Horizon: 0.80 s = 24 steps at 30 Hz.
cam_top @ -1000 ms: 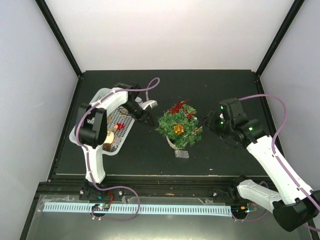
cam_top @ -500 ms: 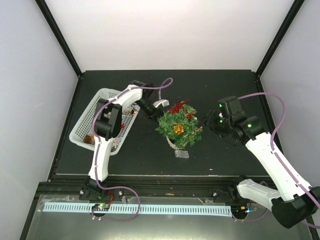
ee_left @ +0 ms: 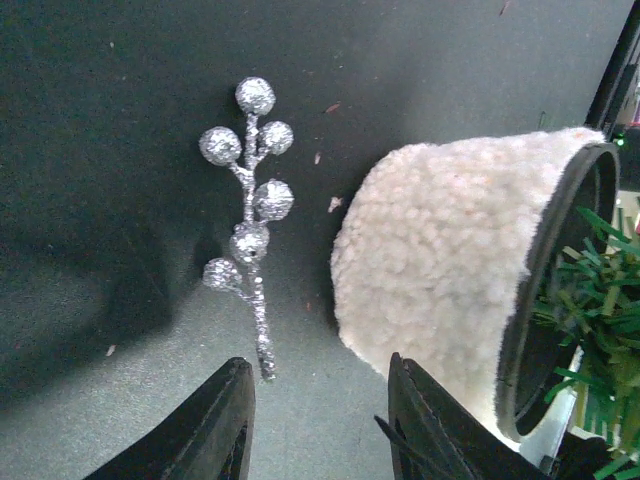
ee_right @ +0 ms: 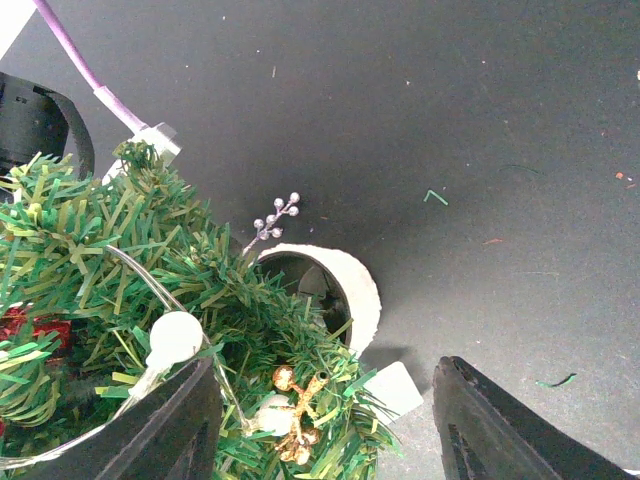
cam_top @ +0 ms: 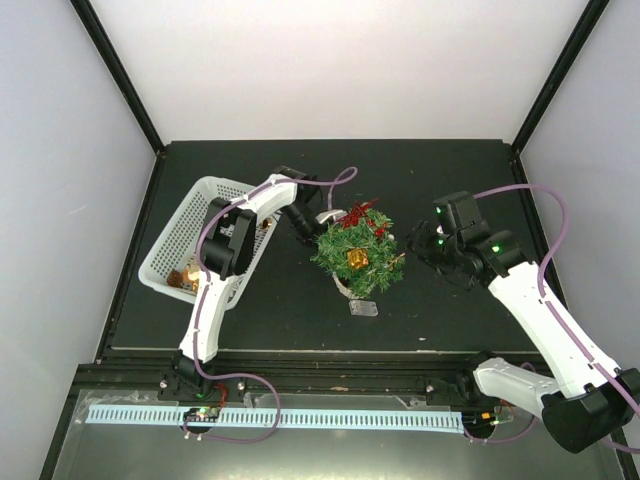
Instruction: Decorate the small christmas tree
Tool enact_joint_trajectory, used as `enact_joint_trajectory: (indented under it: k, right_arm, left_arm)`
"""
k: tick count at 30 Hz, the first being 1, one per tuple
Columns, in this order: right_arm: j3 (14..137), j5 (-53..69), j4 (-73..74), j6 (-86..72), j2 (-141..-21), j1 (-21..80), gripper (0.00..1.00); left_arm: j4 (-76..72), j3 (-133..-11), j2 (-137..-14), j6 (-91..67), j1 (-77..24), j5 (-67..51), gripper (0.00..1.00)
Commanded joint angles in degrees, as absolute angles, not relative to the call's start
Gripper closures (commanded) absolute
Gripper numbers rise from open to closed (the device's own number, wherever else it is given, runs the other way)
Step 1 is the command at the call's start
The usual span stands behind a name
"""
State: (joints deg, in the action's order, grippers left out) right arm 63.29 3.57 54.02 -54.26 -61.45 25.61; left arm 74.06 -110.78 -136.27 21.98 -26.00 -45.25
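While the small christmas tree (cam_top: 358,250) sits near the middle of the dark surface (cam_top: 450,170), between the two arms, the next move seems to turn on something just beside its fleecy white pot (ee_left: 430,290). A silver berry sprig (ee_left: 250,210) lies flat on the surface at the tree's far-left side.

From the left claw (ee_left: 318,365) the sprig lies straight ahead. Its long axis runs directly away from the fingers, with the bare stem end nearest, just at the mouth of the gap and closer to the left finger. In that wrist view the pot and the tree's needles are to the right of the sprig. The left claw is spread apart and grips nothing, and it is plainly the nearer one.

The right claw (ee_right: 328,368) hovers off the tree's right side, also spread and empty, with branches and pot between it and the sprig.

A short reach forward and a pinch on the stem looks enough, though the pot is close enough to snag the right finger. Whether the tree is upright or leaning I cannot tell.

Further left is the white basket (cam_top: 172,228) of ornaments. A small white tag (cam_top: 363,308) lies by the pot, and no writing or brand can be read anywhere.
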Motion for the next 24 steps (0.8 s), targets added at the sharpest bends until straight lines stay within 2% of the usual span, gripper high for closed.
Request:
enact_joint_trajectory:
  k: [1, 16, 21, 24]
  right_arm:
    - [62.8, 3.6, 53.2, -54.5, -61.0, 25.2, 0.4]
    - [62.7, 4.0, 53.1, -54.2, -61.7, 25.2, 0.4]
    - [62.8, 4.0, 53.2, -54.0, -61.9, 25.2, 0.4]
    - [62.8, 4.0, 53.1, -54.0, -62.1, 25.2, 0.4]
  left_arm:
    - [74.7, -112.9, -137.7, 22.3, -26.3, -45.0, 0.61]
    - [72.5, -112.7, -139.8, 21.4, -26.8, -44.6, 0.63]
    - [71.6, -114.0, -141.1, 20.3, -27.2, -44.9, 0.67]
    - [71.0, -114.8, -141.6, 19.5, -27.4, -45.0, 0.76]
